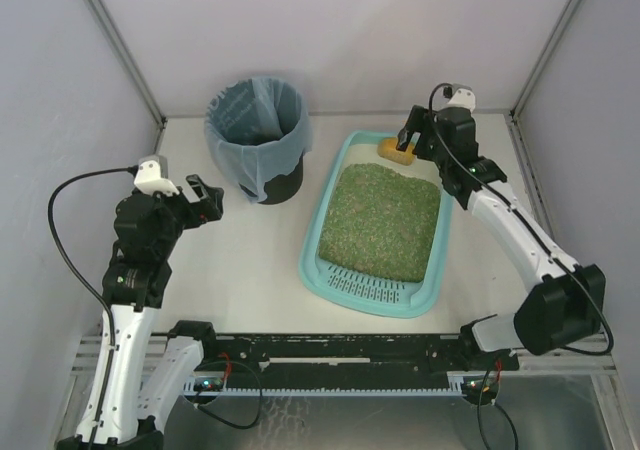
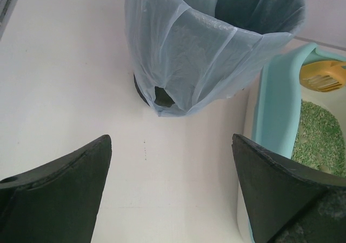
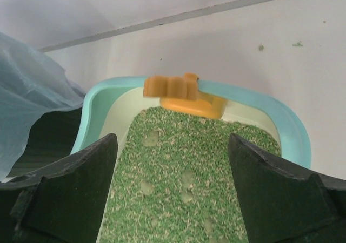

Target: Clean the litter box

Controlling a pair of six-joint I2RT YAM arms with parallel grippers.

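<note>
Right fingers and left fingers gape wide and empty, so I judge the cleaning barely begun: the litter box sits on the worktop beside the bag-lined bin, with the orange scoop ungrasped at its far rim and pale clumps dotting the litter.

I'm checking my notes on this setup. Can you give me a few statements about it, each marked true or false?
1. The orange scoop rests at the far end of the litter box. True.
2. The right end effector is shut on the scoop. False: it is open and holds nothing.
3. The bin is lined with a blue bag. True.
4. The bin stands to the right of the litter box. False: it stands to its left.
5. The left end effector is open and holds nothing. True.
</note>
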